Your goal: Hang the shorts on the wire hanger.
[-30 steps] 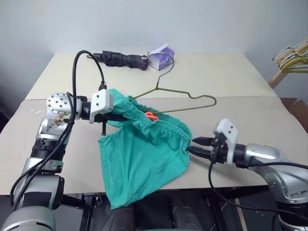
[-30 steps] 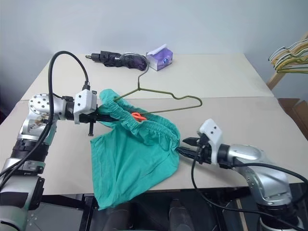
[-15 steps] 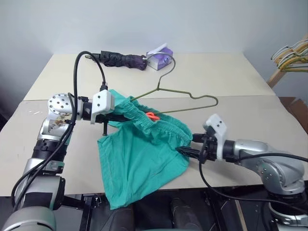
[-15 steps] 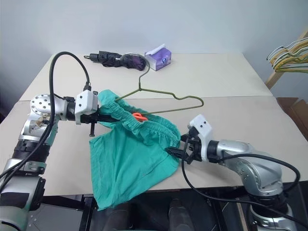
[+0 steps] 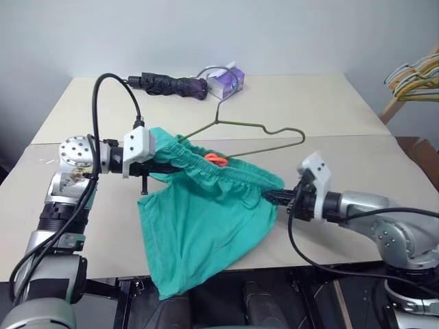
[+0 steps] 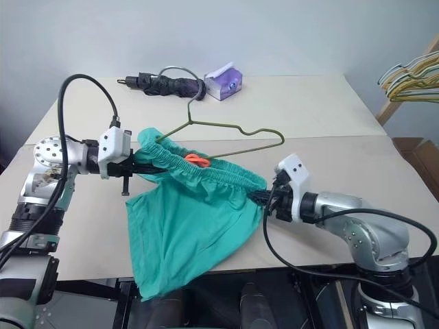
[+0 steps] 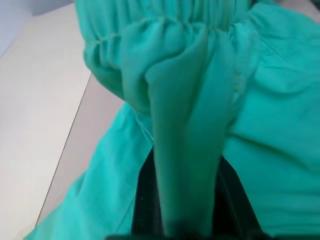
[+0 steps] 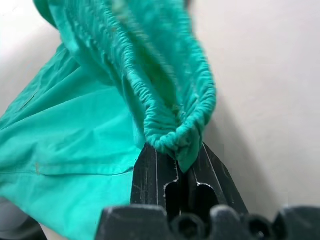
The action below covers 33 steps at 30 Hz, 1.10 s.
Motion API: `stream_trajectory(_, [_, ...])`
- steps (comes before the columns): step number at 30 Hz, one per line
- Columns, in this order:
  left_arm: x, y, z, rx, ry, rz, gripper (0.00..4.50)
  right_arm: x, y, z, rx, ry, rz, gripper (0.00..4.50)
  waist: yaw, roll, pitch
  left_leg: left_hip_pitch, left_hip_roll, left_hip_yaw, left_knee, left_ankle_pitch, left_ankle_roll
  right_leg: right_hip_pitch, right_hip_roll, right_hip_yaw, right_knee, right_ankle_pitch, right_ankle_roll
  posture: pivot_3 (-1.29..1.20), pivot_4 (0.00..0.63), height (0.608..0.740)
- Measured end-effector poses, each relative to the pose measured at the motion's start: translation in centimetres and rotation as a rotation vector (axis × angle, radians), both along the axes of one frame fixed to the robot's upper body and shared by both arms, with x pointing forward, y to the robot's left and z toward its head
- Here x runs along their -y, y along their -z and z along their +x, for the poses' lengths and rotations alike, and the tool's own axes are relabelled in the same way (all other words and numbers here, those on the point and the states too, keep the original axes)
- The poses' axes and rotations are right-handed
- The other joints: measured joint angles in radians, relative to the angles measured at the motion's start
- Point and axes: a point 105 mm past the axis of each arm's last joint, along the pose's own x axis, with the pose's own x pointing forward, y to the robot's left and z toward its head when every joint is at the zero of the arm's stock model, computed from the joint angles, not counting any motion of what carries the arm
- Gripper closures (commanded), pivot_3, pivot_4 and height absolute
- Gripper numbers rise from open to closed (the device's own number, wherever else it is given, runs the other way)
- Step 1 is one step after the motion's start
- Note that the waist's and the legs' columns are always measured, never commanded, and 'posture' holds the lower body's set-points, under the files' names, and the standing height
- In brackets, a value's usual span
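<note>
Teal shorts (image 5: 206, 219) stretched over the desk (image 5: 322, 110) middle, legs hanging past the near edge at 6 o'clock. Left pincer (image 5: 159, 163) clamped on the waistband at 9 o'clock; right pincer (image 5: 274, 197) clamped on it at 3 o'clock. Wire hanger (image 5: 264, 140) poking from the waistband toward 12 o'clock. Folded umbrella (image 5: 171, 83) and purple box (image 5: 226, 81) at 12 o'clock.

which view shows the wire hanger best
The left eye view: the wire hanger shows whole, hook to shoulders, one end tucked into the shorts. The right eye view shows much the same. Both wrist views show the shorts' waistband clamped in each hand.
</note>
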Motion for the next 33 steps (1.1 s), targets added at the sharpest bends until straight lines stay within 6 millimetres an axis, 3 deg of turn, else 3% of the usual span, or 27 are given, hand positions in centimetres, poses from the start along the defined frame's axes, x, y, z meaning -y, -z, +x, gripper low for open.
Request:
stream_trajectory(6, [-1.7,-1.3,-1.6,-0.050,0.028,0.015,4.50,2.4,-1.2,2.1,-0.002,-0.001,0.003,4.49,0.002,0.000,0.000,0.000,0.000,0.000,0.000,0.000,0.000,0.000,0.000,0.000,-0.001,0.000,0.000,0.02,0.125,0.740])
stream_trajectory(11, [-2.7,-0.9,-3.1,-0.114,0.055,0.059,4.50,2.7,-1.4,2.9,-0.006,-0.056,-0.013,4.49,0.001,0.000,0.000,0.000,0.000,0.001,-0.001,0.000,0.000,-0.001,0.000,0.000,-0.001,0.000,0.000,0.03,0.129,0.740])
stream_trajectory(22, [-3.4,-0.6,-3.3,-0.129,-0.007,0.064,4.50,2.9,-1.2,3.8,0.014,-0.080,-0.044,4.49,0.008,0.000,0.001,-0.001,0.000,0.001,-0.001,0.000,0.000,-0.001,0.000,0.000,-0.001,-0.001,0.000,0.03,0.131,0.740])
stream_trajectory(28, [-4.2,0.1,-2.5,-0.058,-0.064,0.140,4.50,3.3,-2.4,3.6,0.094,-0.118,-0.082,4.49,0.008,0.001,0.001,0.000,0.000,0.001,-0.001,0.000,0.000,-0.001,0.000,0.000,-0.001,-0.001,0.000,0.02,0.127,0.740])
stream_trajectory(31, [-3.4,0.6,-1.9,-0.051,-0.080,0.091,4.50,3.2,-3.0,3.3,0.130,-0.133,-0.104,4.49,0.008,0.001,0.001,-0.001,0.000,0.001,-0.001,0.000,0.000,-0.001,0.000,0.000,-0.001,-0.001,0.000,0.01,0.121,0.740])
stream_trajectory(33, [-2.6,0.9,-1.3,-0.049,-0.098,0.036,4.50,2.7,-3.6,2.9,0.166,-0.155,-0.115,3.94,0.009,0.001,0.001,-0.001,0.000,0.001,-0.001,0.000,0.000,-0.001,0.000,0.000,-0.001,-0.001,0.000,0.00,0.118,0.740])
